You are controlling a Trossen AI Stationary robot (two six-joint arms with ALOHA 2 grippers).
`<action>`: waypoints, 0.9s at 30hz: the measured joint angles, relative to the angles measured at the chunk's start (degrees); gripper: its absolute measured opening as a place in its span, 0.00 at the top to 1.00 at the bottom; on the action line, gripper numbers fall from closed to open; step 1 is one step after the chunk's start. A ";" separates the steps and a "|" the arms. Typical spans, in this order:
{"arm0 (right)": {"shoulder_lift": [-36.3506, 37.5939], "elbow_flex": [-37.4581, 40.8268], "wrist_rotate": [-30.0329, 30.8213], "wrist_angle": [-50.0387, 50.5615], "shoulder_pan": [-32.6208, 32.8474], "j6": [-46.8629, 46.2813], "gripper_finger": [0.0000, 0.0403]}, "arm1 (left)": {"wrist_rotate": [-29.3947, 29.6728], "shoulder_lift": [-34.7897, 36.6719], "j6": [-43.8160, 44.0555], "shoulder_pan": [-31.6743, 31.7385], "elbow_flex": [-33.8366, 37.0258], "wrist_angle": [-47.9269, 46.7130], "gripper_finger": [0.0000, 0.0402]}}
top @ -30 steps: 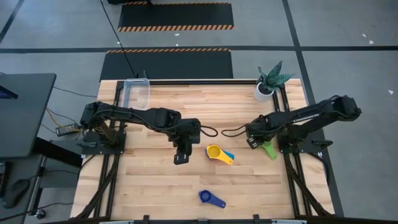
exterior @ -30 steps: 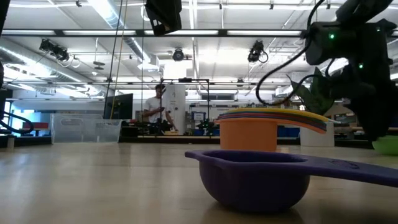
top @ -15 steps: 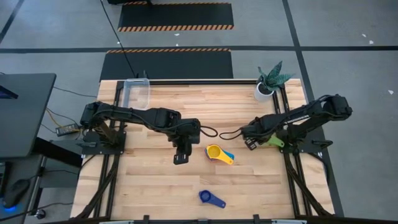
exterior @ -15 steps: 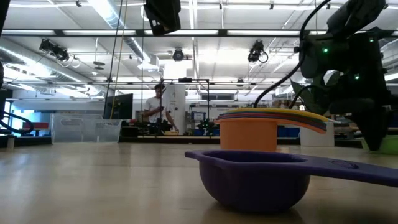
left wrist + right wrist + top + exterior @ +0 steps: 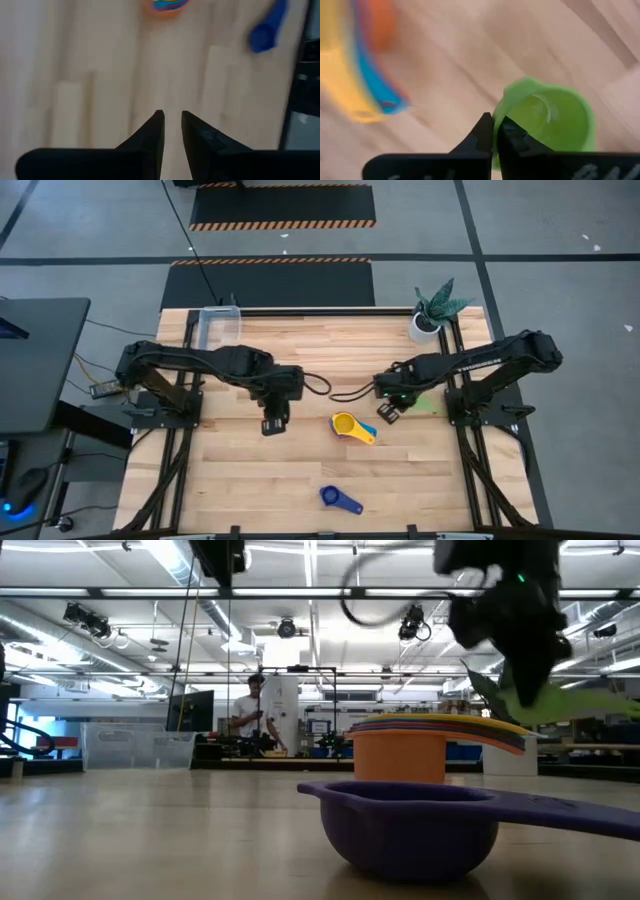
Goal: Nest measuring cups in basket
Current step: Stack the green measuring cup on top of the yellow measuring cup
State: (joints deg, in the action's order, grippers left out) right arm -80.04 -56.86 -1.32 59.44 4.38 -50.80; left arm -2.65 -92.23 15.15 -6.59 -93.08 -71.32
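Note:
My right gripper (image 5: 387, 413) (image 5: 494, 127) is shut on a green measuring cup (image 5: 550, 120) (image 5: 570, 705), just right of the nested stack of measuring cups, yellow on top (image 5: 350, 427) (image 5: 400, 750), which stands on the table's middle. A dark blue cup (image 5: 338, 499) sits on its bowl near the front edge. My left gripper (image 5: 271, 426) (image 5: 171, 117) hangs above bare wood left of the stack, its fingers a narrow gap apart with nothing between them. The clear basket (image 5: 220, 330) stands at the far left corner. My right gripper pinches the green cup's wall at the rim (image 5: 496, 112) between its two fingers, one on the outside and the other on the bowl's side. The fingers point down from above. The cup's mouth faces up and it hangs clear of the table.
A white pot with a green plant (image 5: 430, 315) stands at the far right corner. Bare wood lies between the stack and the basket. Cables trail from both wrists over the table's middle.
My right gripper has risen and gone toward the table's left, carrying the green cup from its place near the right edge up clear of the wood and toward the stack. My left gripper has risen and drawn back toward the table's left, away from the stack.

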 joint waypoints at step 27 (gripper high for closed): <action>-36.40 -49.74 5.93 13.83 8.80 -17.09 0.98 | 11.66 23.01 12.63 -2.97 0.04 -16.61 0.83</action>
State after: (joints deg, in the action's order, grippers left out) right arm -116.44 -106.61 4.61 73.28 13.17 -67.89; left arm 9.02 -69.23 27.79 -9.56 -93.03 -87.93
